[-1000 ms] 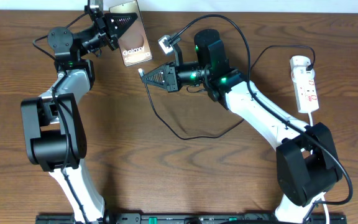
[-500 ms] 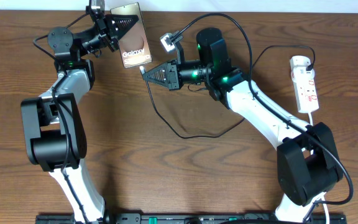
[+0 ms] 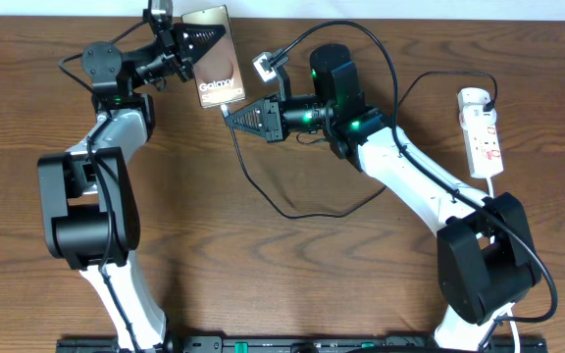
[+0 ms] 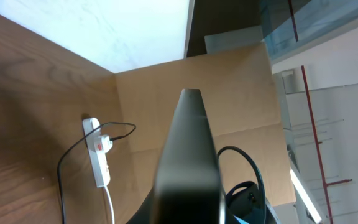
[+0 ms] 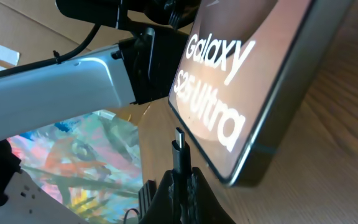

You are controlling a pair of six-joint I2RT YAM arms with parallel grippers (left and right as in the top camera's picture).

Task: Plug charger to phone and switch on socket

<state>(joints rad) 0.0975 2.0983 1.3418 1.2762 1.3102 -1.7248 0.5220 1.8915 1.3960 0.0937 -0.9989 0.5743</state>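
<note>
Left end effector (image 3: 204, 41) was clamped on the phone (image 3: 214, 67), which it held tilted near the far edge of the worktop (image 3: 292, 284), left of centre. Right end effector (image 3: 230, 112) was closed on the charger (image 3: 263, 196) just behind its connector tip (image 5: 179, 146). The tip sat just beside the phone's lower edge, not inserted. The charger's slack lay looped across the worktop. Socket (image 3: 483, 132) lay near the right edge, well apart from both.

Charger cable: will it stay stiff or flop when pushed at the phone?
Likely floppy: the cable lies in loose loops on the table. The short tip beyond the shut right jaws should hold straight enough to push in.
</note>
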